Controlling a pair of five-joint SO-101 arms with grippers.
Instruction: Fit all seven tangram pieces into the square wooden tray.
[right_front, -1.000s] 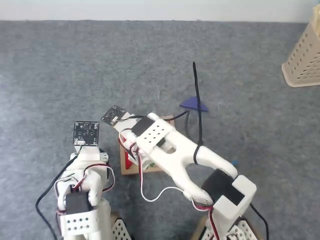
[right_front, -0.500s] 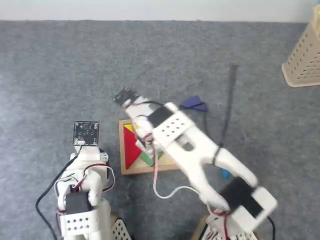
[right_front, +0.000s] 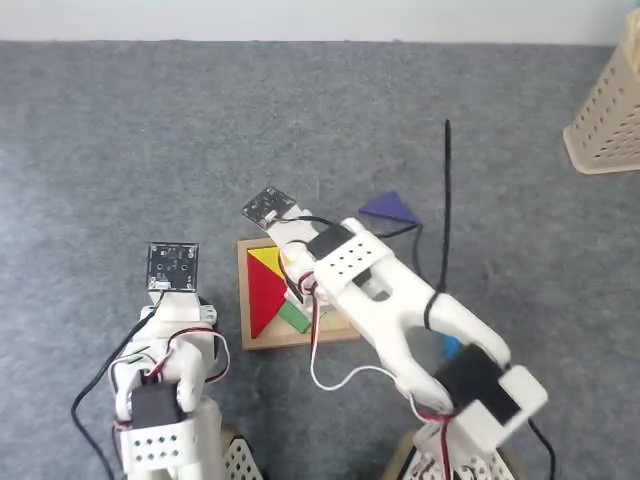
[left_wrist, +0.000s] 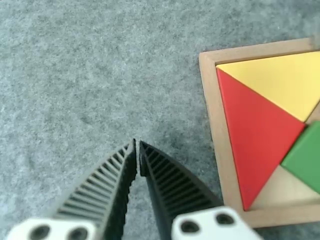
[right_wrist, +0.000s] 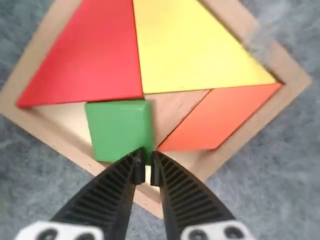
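Swung rightward, our right gripper (right_wrist: 145, 167) hovers by the green square (right_wrist: 117, 130), ridged jaws nearly closed, empty. Smooth red triangle (right_wrist: 90, 60), yellow triangle (right_wrist: 190, 45) and orange parallelogram (right_wrist: 220, 117) share the wooden tray (left_wrist: 212, 90). Our left gripper (left_wrist: 136, 150), equally narrow, hangs over fuzzy grey table (left_wrist: 60, 60) left of it.

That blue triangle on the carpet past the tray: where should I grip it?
Come straight down from above: the blue triangle lies flat on the carpet, so only its thin edges offer purchase. Probably pinch long edge to opposite corner, staying clear of the black cable near it.
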